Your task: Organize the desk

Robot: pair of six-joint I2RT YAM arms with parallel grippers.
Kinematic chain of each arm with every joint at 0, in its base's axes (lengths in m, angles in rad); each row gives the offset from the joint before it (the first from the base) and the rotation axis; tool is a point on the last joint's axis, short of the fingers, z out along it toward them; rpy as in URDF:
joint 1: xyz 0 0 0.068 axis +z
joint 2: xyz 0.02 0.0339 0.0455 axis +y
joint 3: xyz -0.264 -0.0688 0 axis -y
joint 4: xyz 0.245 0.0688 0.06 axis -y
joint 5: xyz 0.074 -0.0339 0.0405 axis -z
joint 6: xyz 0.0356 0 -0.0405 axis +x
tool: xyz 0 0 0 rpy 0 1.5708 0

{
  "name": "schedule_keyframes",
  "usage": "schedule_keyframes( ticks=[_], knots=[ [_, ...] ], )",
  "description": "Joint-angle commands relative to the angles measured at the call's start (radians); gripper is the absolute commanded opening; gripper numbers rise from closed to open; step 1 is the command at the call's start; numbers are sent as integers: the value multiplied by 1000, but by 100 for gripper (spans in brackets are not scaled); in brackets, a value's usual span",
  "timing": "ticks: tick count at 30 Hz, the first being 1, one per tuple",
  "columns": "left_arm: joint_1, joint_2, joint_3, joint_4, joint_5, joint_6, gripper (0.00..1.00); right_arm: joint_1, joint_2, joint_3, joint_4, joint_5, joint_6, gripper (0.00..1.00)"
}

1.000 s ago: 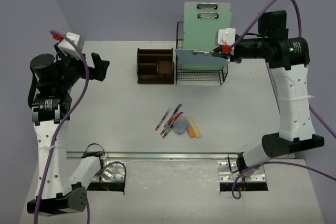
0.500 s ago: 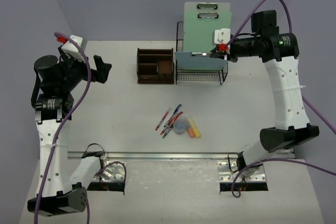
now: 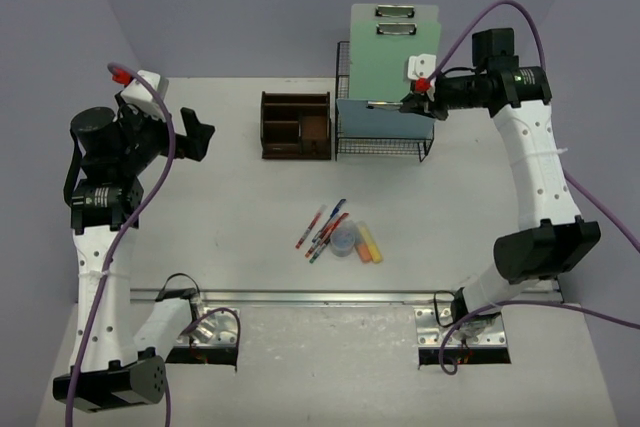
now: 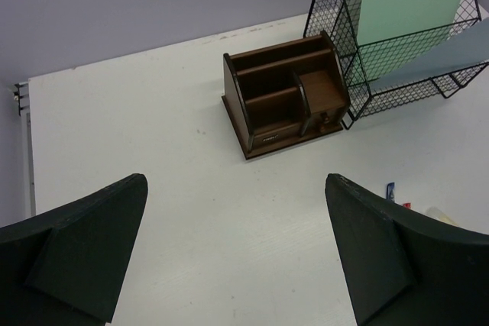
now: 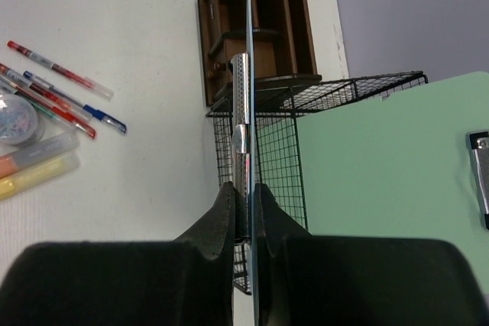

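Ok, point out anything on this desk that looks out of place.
The pens, highlighters and a small round container lie loose in a heap on the desk, outside the wooden organizer. The blue clipboard is at the wire rack, clamped at its clip by the right tool.

The desk (image 3: 240,197) is a matt white top, lightly scuffed, with a brushed metal rail (image 3: 300,296) along its near edge. The organizer (image 3: 296,126) is dark wood with a soft sheen; the rack (image 3: 385,145) is thin black wire. My right gripper (image 5: 246,188), matt black plastic, pinches the smooth blue clipboard (image 3: 375,117), whose steel clip (image 5: 241,104) shines. The pens (image 3: 322,228) are glossy clear plastic.
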Motion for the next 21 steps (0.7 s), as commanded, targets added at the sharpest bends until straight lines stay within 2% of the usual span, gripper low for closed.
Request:
schedule_keyframes(
  ticks=[1,4,8,9,14,16,21],
  knots=[
    [-5,-4,-7,53,19,-16,100,-32,50,76,99,-93,110,0],
    [-6,-4,-15,55,21,-17,100,-50,72,73,152,-106,176,5],
    [-6,-4,-25,58,22,-22,100,-54,69,13,282,-76,244,29],
    [-6,-4,-26,58,22,-21,100,-55,70,-1,302,-65,281,38],
    [-5,-4,-36,62,21,-22,100,-55,95,-26,460,43,429,59],
    [-6,-4,-42,66,21,-25,100,-54,89,-63,547,80,478,64],
    [-6,2,-53,75,21,-35,100,-48,78,-163,795,173,563,69]
  ],
)
